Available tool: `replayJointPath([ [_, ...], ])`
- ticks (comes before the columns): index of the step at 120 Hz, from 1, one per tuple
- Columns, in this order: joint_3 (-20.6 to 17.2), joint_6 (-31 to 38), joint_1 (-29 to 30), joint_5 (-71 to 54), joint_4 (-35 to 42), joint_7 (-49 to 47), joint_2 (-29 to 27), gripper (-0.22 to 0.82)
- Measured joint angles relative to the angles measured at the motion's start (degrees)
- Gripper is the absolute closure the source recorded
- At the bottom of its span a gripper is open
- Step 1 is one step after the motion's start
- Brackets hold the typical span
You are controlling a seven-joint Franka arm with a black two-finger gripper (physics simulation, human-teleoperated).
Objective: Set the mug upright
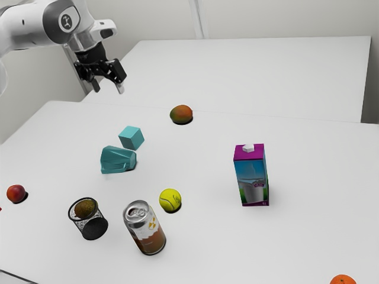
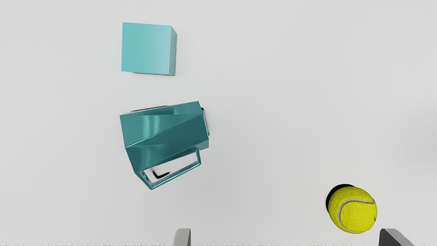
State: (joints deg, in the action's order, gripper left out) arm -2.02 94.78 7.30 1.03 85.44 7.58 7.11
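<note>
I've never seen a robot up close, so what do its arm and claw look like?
The arm is white and smoothly rounded, with a dark grey joint bearing a pale round emblem. The claw is black and angular, with two fingers grey at the tips.

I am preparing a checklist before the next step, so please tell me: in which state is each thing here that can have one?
Mug: lying on its side, not upright.
Gripper: fingers open, empty, raised.
Carton: upright, white cap on.
Can: upright.
Mesh cup: upright, a round fruit inside.
</note>
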Motion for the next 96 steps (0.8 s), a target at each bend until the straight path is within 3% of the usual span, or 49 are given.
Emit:
replayJointPath([
  [41, 0.2, -0.8, 0.2, 0.6, 1.2, 0.2, -0.2, 0.00],
  [56, 0.6, -2.3, 4.0, 5.1, 1.3, 0.7, -0.4, 0.00],
  [71, 6.4, -3.4, 7.4, 13.6, 1.4, 3.7, 1.2, 0.00],
  [96, 8.7, -4.8, 13.7, 25.6, 1.4, 11.4, 7.3, 0.00],
])
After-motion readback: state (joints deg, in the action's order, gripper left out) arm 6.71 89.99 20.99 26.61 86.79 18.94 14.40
